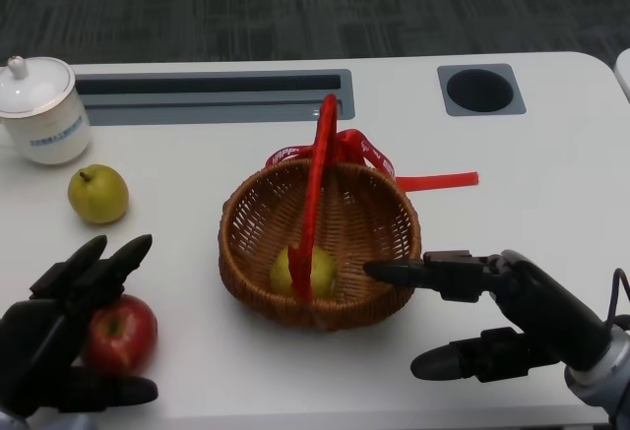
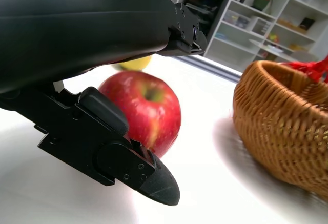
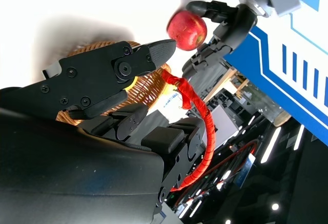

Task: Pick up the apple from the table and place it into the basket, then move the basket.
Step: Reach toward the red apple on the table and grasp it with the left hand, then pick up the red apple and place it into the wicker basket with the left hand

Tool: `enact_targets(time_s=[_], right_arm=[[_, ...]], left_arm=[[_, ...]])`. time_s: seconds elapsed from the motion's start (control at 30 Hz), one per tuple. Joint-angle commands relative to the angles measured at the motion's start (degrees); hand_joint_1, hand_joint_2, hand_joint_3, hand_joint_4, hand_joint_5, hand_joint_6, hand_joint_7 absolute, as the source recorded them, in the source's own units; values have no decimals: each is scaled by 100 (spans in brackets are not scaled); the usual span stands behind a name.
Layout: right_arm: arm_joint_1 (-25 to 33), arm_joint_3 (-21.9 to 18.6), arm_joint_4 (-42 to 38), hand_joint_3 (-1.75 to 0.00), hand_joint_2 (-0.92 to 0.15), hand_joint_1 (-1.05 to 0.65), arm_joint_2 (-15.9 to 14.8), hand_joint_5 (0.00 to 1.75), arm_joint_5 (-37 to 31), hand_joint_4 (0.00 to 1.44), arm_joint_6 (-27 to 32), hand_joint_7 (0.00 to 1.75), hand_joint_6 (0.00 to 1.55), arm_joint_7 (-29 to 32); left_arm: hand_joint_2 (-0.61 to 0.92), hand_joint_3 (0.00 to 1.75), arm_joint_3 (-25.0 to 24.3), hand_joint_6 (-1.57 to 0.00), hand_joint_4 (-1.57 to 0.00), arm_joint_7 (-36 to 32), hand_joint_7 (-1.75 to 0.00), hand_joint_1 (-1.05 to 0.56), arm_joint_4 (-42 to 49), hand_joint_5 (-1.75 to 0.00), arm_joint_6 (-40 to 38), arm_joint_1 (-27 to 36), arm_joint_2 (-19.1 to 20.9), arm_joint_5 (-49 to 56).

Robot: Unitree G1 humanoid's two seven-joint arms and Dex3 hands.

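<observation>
Fingers [image 1: 108,258] round 1 apple [image 1: 120,335]

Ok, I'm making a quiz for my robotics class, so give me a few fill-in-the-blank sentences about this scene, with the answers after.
1. The left hand has its fingers around the red ____.
2. The wicker basket has a handle wrapped in ____ ribbon.
3. Inside the basket lies a yellow-green ____.
4. The lidded white cup stands behind the ____ that lies on the table.

Answers: apple; red; fruit; pear
</observation>
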State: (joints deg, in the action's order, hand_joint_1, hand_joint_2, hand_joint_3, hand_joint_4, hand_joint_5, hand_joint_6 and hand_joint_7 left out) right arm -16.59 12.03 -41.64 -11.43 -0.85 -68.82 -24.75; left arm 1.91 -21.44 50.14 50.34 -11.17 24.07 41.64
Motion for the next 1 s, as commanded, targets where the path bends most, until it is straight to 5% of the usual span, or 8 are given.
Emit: enact_targets(time_s=[0.03,0.43,0.5,0.67,0.73,1.0], right_arm=[[52,-30,120,0,-83,-39,-90,0,64,66,29,0,57,-5],[152,-6,304,0,-84,-39,-97,0,136,66,101,0,57,-59],[175,-5,339,0,-84,-40,-108,0,148,66,120,0,57,-72],[209,-16,363,0,-84,-40,-92,0,147,66,121,0,57,-59],[218,-14,363,0,-84,-40,-78,0,150,66,119,0,57,-54],[230,8,366,0,-85,-40,-61,0,147,66,176,0,56,-72]], left_arm=[[73,1,284,-20,-12,-346,-1,-77,491,-2,-144,-235,151,-16],[71,0,1128,-33,-30,-1206,-3,-62,1697,-4,-470,-811,71,-148],[70,0,1030,-43,-45,-1112,-4,-51,1818,-6,-102,-798,-30,-510],[78,1,728,-97,-112,-1116,-6,-19,1850,-8,711,-662,-331,-1310],[80,1,554,-108,-124,-969,-5,-16,1782,-6,980,-570,-470,-1684],[84,1,-58,-107,-123,-412,0,-19,1009,-2,1643,-141,-899,-2637]])
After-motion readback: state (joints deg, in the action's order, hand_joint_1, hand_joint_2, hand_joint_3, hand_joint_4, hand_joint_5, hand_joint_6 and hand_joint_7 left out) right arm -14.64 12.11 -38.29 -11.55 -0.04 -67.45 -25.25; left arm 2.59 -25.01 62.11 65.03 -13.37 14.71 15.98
